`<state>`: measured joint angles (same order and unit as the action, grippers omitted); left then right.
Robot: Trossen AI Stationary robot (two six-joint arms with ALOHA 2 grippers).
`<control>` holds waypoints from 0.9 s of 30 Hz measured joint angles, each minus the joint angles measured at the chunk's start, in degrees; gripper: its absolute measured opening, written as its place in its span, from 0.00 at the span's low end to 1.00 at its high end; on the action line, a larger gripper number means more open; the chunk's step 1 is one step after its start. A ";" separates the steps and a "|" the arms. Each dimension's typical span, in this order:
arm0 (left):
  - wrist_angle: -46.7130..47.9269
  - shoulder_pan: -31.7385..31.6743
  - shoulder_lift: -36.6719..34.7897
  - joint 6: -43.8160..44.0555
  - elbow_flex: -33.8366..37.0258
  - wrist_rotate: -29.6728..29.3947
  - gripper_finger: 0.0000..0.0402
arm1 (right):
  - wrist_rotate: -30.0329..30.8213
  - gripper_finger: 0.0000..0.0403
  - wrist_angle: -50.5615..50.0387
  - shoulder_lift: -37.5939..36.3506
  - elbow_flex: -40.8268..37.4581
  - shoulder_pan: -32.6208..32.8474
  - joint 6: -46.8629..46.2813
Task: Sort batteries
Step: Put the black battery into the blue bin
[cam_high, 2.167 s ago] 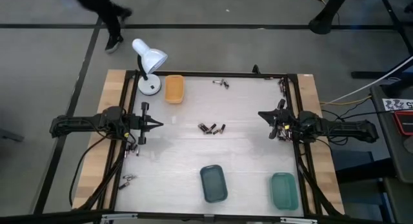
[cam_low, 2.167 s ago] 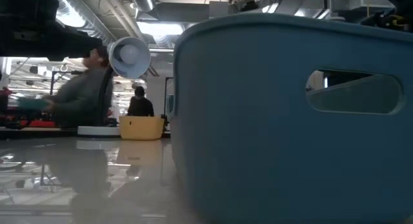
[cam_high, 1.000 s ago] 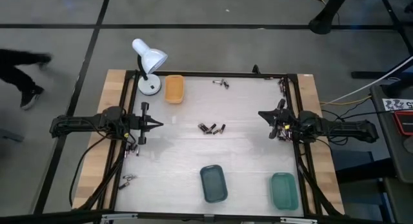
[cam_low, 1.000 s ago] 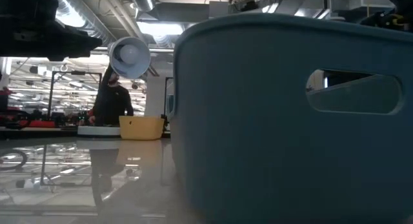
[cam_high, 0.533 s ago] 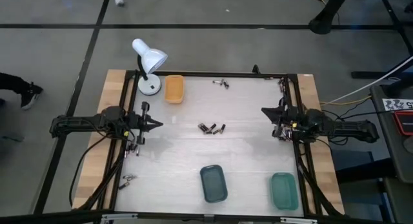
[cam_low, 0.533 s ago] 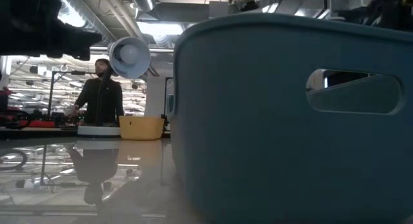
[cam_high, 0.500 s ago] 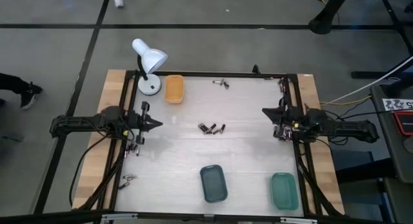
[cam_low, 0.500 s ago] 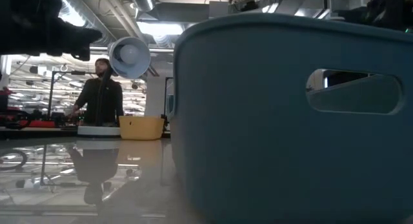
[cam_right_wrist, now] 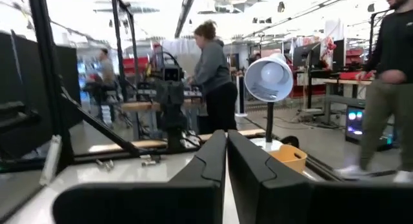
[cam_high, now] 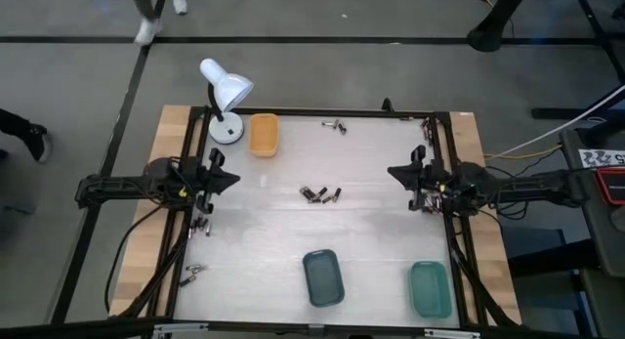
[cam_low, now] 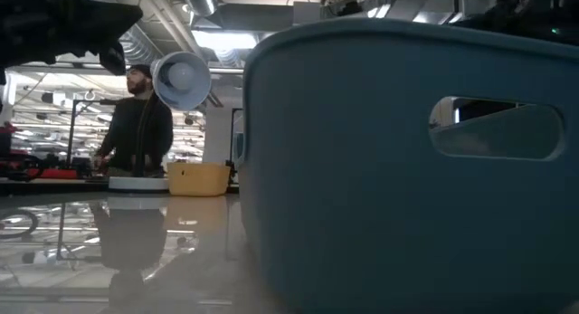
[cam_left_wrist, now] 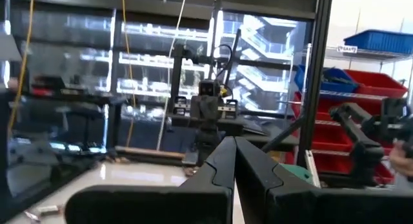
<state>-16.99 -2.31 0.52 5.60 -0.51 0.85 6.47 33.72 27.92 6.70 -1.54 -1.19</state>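
Several small dark and silvery batteries (cam_high: 319, 194) lie loose at the table's middle. More lie at the far edge (cam_high: 335, 127), at the far right corner (cam_high: 427, 131) and near the left front (cam_high: 193, 272). My left gripper (cam_high: 237, 179) hovers shut at the table's left side, pointing toward the middle and a little upward. My right gripper (cam_high: 390, 172) hovers shut at the right side, facing it. Both hold nothing; their shut fingertips show in the left wrist view (cam_left_wrist: 233, 141) and the right wrist view (cam_right_wrist: 226, 133).
An orange tray (cam_high: 264, 134) and a white desk lamp (cam_high: 225, 95) stand at the far left. A dark teal tray (cam_high: 322, 277) and a green tray (cam_high: 430, 288) sit near the front edge. A black frame (cam_high: 449, 183) borders the table. A person (cam_low: 140, 124) stands beyond it.
Both grippers have risen and tipped their fingertips upward while staying shut. The left gripper has also rolled about its own axis. The right gripper has shifted slightly toward the table's middle. The batteries and trays have not moved. A person has walked past behind the table.
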 joint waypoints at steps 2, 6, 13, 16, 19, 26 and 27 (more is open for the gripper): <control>-0.62 0.00 0.00 -0.01 0.00 0.00 0.00 | 0.44 0.05 -2.22 3.34 3.12 0.00 0.01; -0.73 0.00 -0.01 1.19 0.00 0.01 0.00 | 0.50 0.05 -13.46 12.28 11.84 0.01 0.19; -0.35 -0.27 0.26 4.43 -0.21 -0.09 0.00 | 2.86 0.09 -31.41 31.46 27.50 0.00 8.60; -0.50 -0.92 1.55 4.30 -1.17 -3.20 0.00 | 4.31 0.19 -35.91 39.13 32.81 0.01 10.86; -0.29 -1.46 4.49 2.37 -2.27 -4.06 0.00 | 5.35 0.32 -41.52 45.45 38.09 0.00 14.22; -0.07 -1.88 19.21 -2.41 -9.77 -4.06 0.00 | 3.03 0.50 -54.49 54.03 45.35 -0.83 21.78; 0.02 -1.88 22.10 -3.43 -11.20 -4.05 0.00 | 1.17 0.51 -54.25 54.64 45.35 -1.35 22.68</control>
<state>-16.97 -4.19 22.63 2.18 -11.72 -3.20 7.64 -20.54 82.56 52.05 -2.89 21.49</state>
